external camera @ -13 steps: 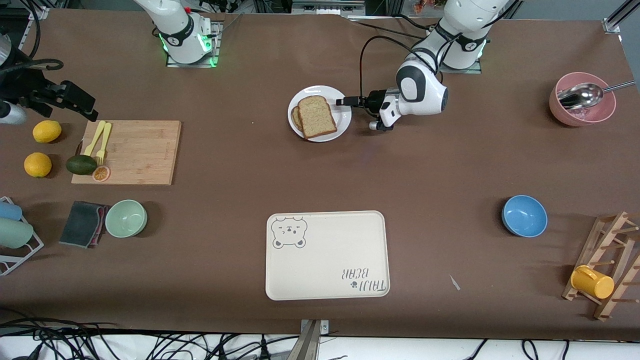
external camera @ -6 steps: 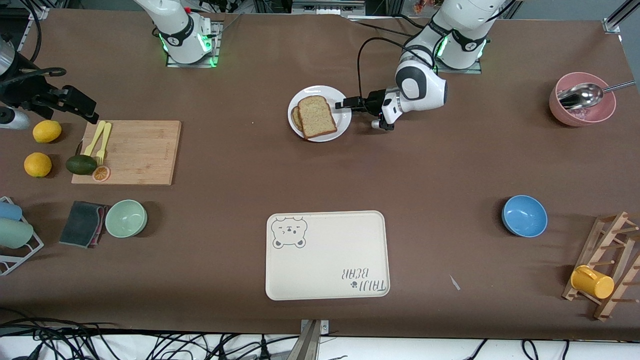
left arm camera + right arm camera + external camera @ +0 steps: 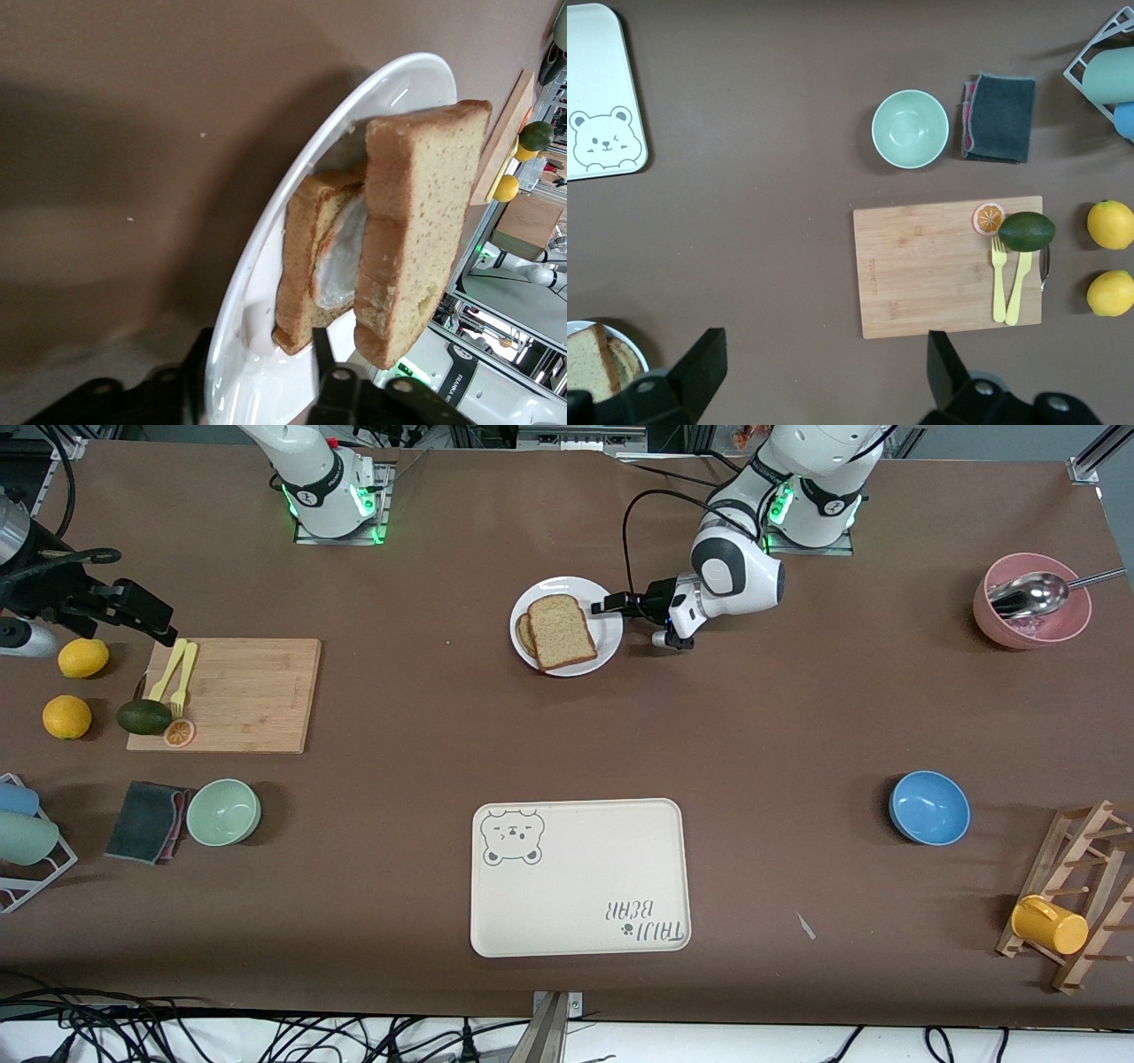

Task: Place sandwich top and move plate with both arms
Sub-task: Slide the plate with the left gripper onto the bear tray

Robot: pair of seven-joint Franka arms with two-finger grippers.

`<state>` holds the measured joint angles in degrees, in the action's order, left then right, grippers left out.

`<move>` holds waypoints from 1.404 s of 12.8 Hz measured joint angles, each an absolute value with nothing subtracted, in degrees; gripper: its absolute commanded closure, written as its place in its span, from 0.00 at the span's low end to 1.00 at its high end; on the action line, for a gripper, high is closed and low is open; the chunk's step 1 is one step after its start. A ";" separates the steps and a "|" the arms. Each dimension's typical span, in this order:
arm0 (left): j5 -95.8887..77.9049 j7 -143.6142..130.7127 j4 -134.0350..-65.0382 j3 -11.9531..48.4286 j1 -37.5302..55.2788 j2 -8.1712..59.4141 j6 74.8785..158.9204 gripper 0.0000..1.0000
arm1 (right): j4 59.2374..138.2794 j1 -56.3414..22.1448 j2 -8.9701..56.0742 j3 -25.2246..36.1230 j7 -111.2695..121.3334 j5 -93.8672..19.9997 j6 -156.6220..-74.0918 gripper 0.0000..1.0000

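Black fingers of my left gripper (image 3: 611, 606) sit at the plate (image 3: 605, 638) rim on the side toward the left arm's end of the table. In the left wrist view one finger (image 3: 323, 354) lies over the rim and the other seems to sit under it, so I judge the jaws to be closing on the rim, though I cannot tell whether they have actually pinched it. The sandwich top (image 3: 562, 631) already lies on the plate, skewed over the egg slice (image 3: 332, 257) beneath it, so the bread step looks done and the plate move is what I have in hand.

To do this well I want the rim seated deep between the fingers before lifting, and the plate kept level, since the top slice is only resting there and could slide off. The tray (image 3: 579, 877) lies well nearer the front camera than the plate.

My right gripper (image 3: 824, 367) hangs open and empty, high over the right arm's end of the table beside the cutting board (image 3: 226, 694). It can stay clear while my left gripper moves the plate.

Compared with a second ago, the left arm's wrist has pulled in toward its base and the gripper has crept closer onto the rim. The plate and bread have not shifted. The right arm has shifted only slightly.
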<state>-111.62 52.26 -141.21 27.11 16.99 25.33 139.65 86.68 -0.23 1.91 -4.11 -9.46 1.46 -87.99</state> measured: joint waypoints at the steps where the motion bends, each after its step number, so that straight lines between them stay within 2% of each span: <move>1: -111.62 52.26 -141.21 27.05 16.99 25.35 139.71 0.85 | 86.78 -0.22 1.92 -4.00 -9.46 1.46 -87.95 0.00; 3: -111.62 52.26 -141.21 26.94 16.99 25.36 139.75 0.98 | 86.85 -0.23 1.92 -3.96 -9.46 1.46 -87.93 0.00; 4: -111.62 52.26 -141.20 26.87 16.99 25.36 139.79 1.00 | 86.88 -0.23 1.92 -3.99 -9.46 1.46 -87.77 0.00; 8: -111.62 53.11 -140.15 26.50 16.75 25.00 139.20 1.00 | 87.07 -0.30 2.10 -4.33 -9.55 1.46 -87.48 0.00; 15: -113.92 52.91 -136.17 21.75 13.75 22.81 140.33 1.00 | 87.02 -0.41 1.37 -5.63 -9.63 1.45 -84.02 0.00; 18: -113.94 50.41 -131.92 20.14 13.30 21.68 140.51 1.00 | 87.15 -0.42 2.07 -5.65 -9.64 1.45 -84.01 0.00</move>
